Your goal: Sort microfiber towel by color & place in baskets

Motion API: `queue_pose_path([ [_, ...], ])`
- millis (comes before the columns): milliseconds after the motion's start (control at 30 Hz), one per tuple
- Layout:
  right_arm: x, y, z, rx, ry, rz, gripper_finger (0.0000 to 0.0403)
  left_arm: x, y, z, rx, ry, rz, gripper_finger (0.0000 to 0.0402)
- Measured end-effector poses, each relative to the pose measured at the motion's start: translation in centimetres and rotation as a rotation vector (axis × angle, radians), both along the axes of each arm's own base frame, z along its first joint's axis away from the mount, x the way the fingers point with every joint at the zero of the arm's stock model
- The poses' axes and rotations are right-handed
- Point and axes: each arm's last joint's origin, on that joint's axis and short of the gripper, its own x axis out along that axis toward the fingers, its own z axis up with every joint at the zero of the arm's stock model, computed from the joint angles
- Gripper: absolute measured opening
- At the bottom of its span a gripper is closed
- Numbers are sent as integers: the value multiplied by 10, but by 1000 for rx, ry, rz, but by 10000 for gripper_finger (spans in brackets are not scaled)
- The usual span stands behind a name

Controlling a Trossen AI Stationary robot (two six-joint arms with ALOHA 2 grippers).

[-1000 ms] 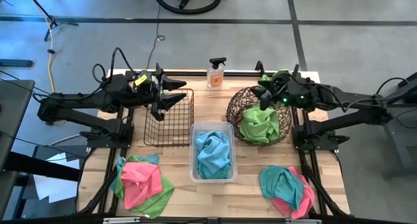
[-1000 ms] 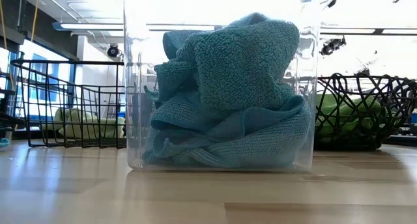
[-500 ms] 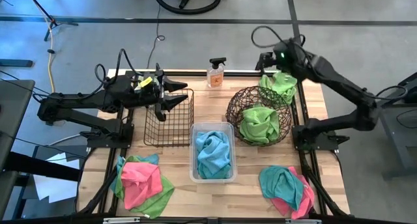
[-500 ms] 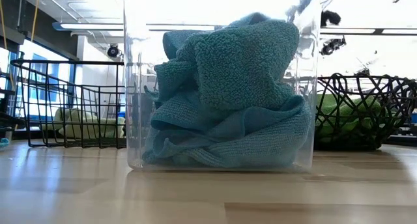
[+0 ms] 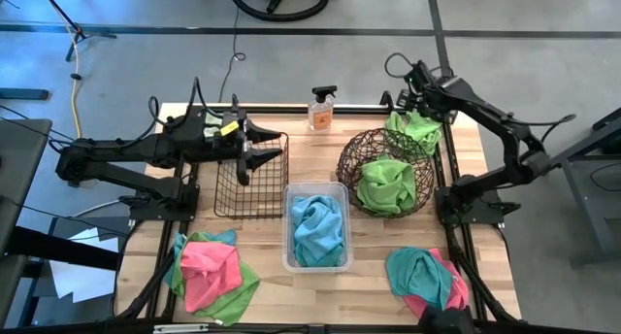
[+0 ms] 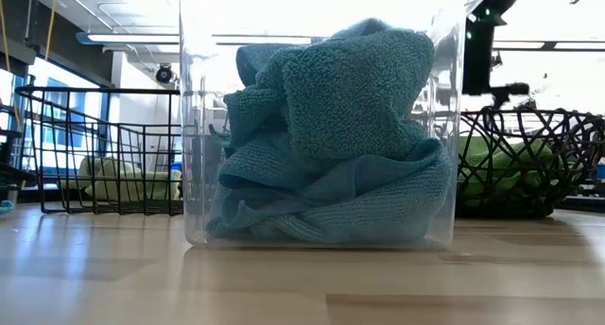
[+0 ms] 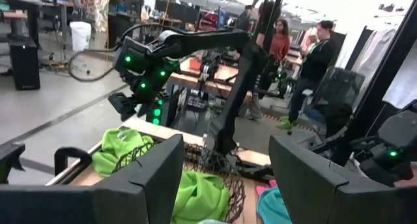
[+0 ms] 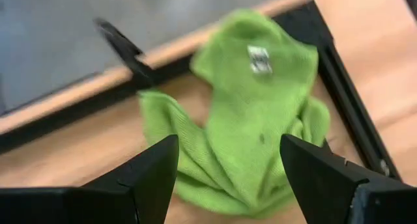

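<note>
My right gripper (image 5: 412,106) is open and hangs above a lime green towel (image 8: 247,126) that lies crumpled on the table's far right corner (image 5: 417,130), beside the round woven basket (image 5: 351,159). That basket holds another green towel (image 5: 386,183). My left gripper (image 5: 264,145) is open and empty over the black wire basket (image 5: 233,193). The clear tub (image 5: 288,227) holds a teal towel (image 5: 317,227). In the left wrist view my left gripper (image 7: 225,155) faces the right arm.
A pile of pink, green and teal towels (image 5: 209,271) lies at the near left, and a teal and pink pile (image 5: 427,281) at the near right. A spray bottle (image 5: 321,111) stands at the far edge. People stand in the room beyond (image 7: 313,61).
My right gripper has come down from over the round basket and gone toward the table's far right corner, and now stands above the green towel there. My left gripper has come down a little over the wire basket. The towels lie as before.
</note>
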Motion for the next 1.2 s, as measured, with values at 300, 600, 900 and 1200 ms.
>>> queue_pose_path([
  [300, -10, 16, -56, 127, -53, -226, 266, 0, 0, -4, -1, 37, 0, 216],
  [600, -15, 21, -96, 49, -151, -402, 266, 0, 0, -4, -1, 37, 0, 216],
  [900, -23, 29, -114, 56, -148, -480, 266, 0, 0, -4, -1, 38, 1, 216],
  [1200, -29, 27, -117, 57, -141, -499, 212, 0, 0, -4, -1, 39, 1, 216],
])
